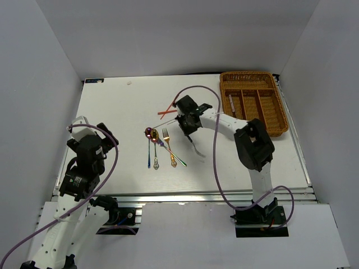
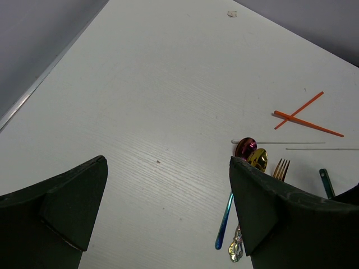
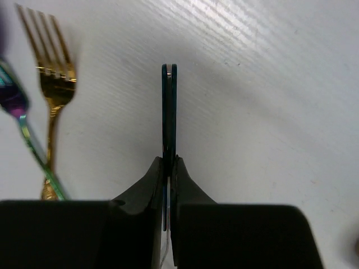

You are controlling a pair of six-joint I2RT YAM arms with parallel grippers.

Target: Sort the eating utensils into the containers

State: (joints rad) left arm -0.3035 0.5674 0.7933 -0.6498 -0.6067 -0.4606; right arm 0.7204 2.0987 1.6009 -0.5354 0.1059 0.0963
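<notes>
The right hand [image 3: 169,163] is clamped on the knife [image 3: 169,106], just beside the gold fork [image 3: 53,73] mid-worktop. The left hand [image 2: 167,162] hangs open. This looks like the pickup. Next, lift and carry to the tray [image 1: 247,73], laying it along a long slot.

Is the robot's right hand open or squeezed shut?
Shut. In the wrist view the right gripper pinches the thin dark knife, with no gap left beside it.

Glossy gold metal fork [image 3: 53,78], iridescent spoon [image 2: 245,147], matt white wood-grained table [image 3: 263,84], brown woven wicker tray [image 1: 247,73]
</notes>
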